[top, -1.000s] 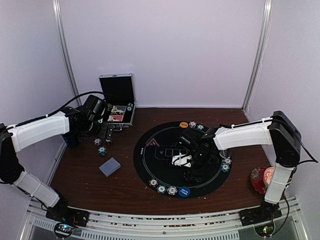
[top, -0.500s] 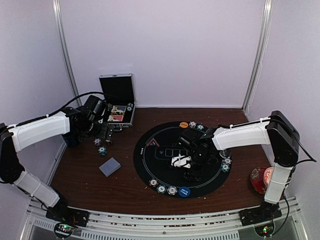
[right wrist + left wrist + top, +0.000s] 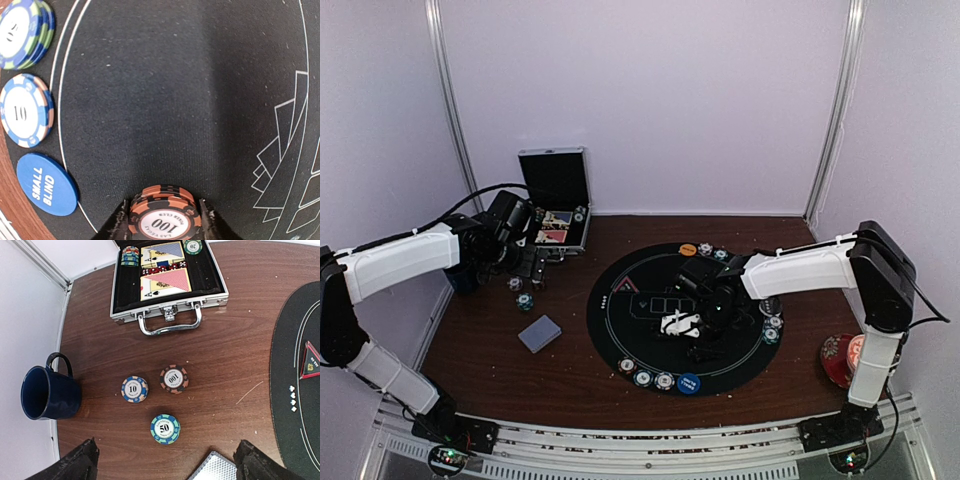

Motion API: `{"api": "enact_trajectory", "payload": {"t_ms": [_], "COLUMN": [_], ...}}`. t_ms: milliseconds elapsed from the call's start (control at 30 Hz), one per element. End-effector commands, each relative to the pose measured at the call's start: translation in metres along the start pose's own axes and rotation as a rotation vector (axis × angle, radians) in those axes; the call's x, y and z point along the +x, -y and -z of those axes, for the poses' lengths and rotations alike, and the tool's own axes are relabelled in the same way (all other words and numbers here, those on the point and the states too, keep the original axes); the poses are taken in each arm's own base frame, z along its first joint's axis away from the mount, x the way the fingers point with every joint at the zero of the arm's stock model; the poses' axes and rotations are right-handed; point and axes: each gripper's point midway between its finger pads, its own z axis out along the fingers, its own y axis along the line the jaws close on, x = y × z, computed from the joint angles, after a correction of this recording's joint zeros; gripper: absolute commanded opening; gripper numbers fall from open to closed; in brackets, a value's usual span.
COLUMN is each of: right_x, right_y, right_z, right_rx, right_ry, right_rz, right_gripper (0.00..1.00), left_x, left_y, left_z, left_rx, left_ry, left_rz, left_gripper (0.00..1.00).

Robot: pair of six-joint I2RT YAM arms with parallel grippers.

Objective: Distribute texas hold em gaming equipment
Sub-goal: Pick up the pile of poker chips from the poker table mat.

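1. Although several seats look served, the brown wooden table [image 3: 490,375] shows the job roughly midway, by my reading. Its near strip in front of both arm bases is bare, while white walls close in at left, back and right.
2. On it lies the round black felt mat [image 3: 620,335], with small chip stacks [image 3: 643,378] set around its near, far and right rim. The left rim shows only the red triangle marker [image 3: 311,362], so that side probably wants chips.
3. At the far left, the open aluminium case [image 3: 167,315] holds card packs and a few chips, not yet handed out.
4. Two bystanders narrow the margins: the dark blue enamel mug [image 3: 47,395] by the left wall and the red floral cup and saucer [image 3: 840,360] near the right edge.
5. Left of the mat, the grey-blue-backed card deck [image 3: 540,333] rests on bare wood, undealt.
6. Between case and deck, the left gripper [image 3: 167,460] hangs wide open and empty above three loose chips [image 3: 165,428].
7. The right gripper [image 3: 164,206] has its fingers pressed to both sides of the stack of orange-and-black "100" chips [image 3: 162,222]. That stack is held above the mat inside the white ring, near the blue "small blind" disc [image 3: 46,183], with open felt beyond it.
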Motion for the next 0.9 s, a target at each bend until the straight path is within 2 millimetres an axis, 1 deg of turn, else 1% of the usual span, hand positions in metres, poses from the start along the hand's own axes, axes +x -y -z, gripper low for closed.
{"api": "enact_trajectory", "payload": {"t_ms": [0,33,67,200,300,400,500,667,867], "right_x": [0.009,0.008,0.008,0.005,0.003,0.005,0.012,0.027,0.053], "right_y": [0.003,0.004,0.004,0.008,0.014,0.031,0.057,0.108,0.167], "right_z": [-0.016,-0.016,-0.016,-0.01,-0.001,0.009,0.02,0.039,0.054], "right_rx": [0.016,0.02,0.024,0.041,0.058,0.082,0.114,0.182,0.294], "right_ry": [-0.05,-0.051,-0.049,-0.034,-0.012,0.008,0.025,0.042,0.035], "right_rz": [-0.009,-0.012,-0.012,-0.017,-0.036,-0.092,-0.174,-0.322,-0.469], "right_gripper": [0.37,0.34,0.29,0.19,0.15,0.13,0.12,0.12,0.13], "left_x": [-0.004,-0.004,-0.004,-0.005,-0.005,-0.005,-0.005,-0.004,-0.006], "left_y": [-0.002,-0.001,-0.001,-0.002,-0.001,-0.002,-0.002,-0.001,-0.002], "left_z": [0.0,0.0,0.0,0.0,0.0,0.001,0.001,0.0,0.002], "left_rx": [-0.004,-0.003,-0.003,-0.004,-0.003,-0.002,-0.002,-0.001,0.0], "left_ry": [0.024,0.025,0.025,0.026,0.026,0.029,0.028,0.026,0.032], "left_rz": [0.006,0.005,0.006,0.005,0.005,0.008,0.007,0.007,0.011], "left_gripper": [0.98,0.98,0.98,0.98,0.98,0.98,0.98,0.98,0.98]}}
